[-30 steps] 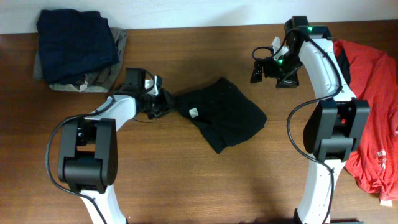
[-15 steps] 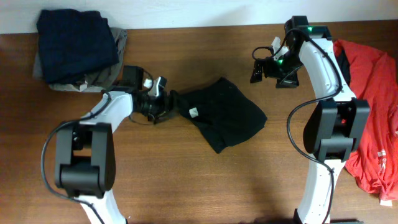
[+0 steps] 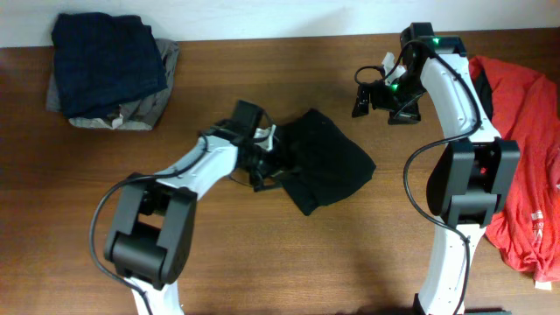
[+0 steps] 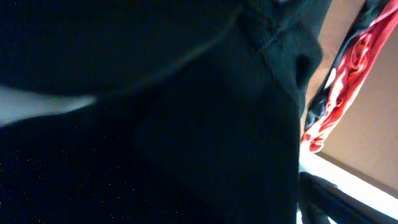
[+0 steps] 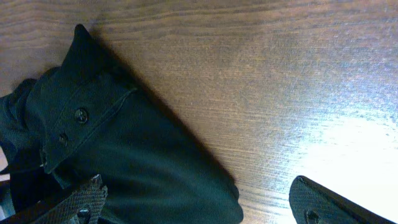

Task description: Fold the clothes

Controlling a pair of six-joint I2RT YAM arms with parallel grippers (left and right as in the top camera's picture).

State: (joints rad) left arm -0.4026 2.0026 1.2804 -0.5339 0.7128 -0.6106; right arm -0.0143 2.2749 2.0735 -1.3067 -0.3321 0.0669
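The black garment (image 3: 328, 166) lies crumpled in the middle of the table. My left gripper (image 3: 262, 159) sits at its left edge, jaws spread as seen from overhead, pressed into the cloth. Black fabric (image 4: 155, 124) fills the left wrist view and hides the left finger. My right gripper (image 3: 367, 96) hovers open above the table behind the garment. In the right wrist view the right gripper (image 5: 199, 202) holds nothing, and the black garment (image 5: 124, 155) with its buttons lies below. A red garment (image 3: 525, 131) is heaped at the right edge.
A folded navy garment (image 3: 109, 57) is stacked on a grey one (image 3: 131, 114) at the back left corner. The red garment (image 4: 345, 74) also shows at the right of the left wrist view. Bare wooden table (image 3: 262, 254) stretches along the front.
My left arm swung right, from the garment's drawn-out left corner onto the garment itself, and its jaws opened. The corner with the white label no longer shows. The right arm has not moved.
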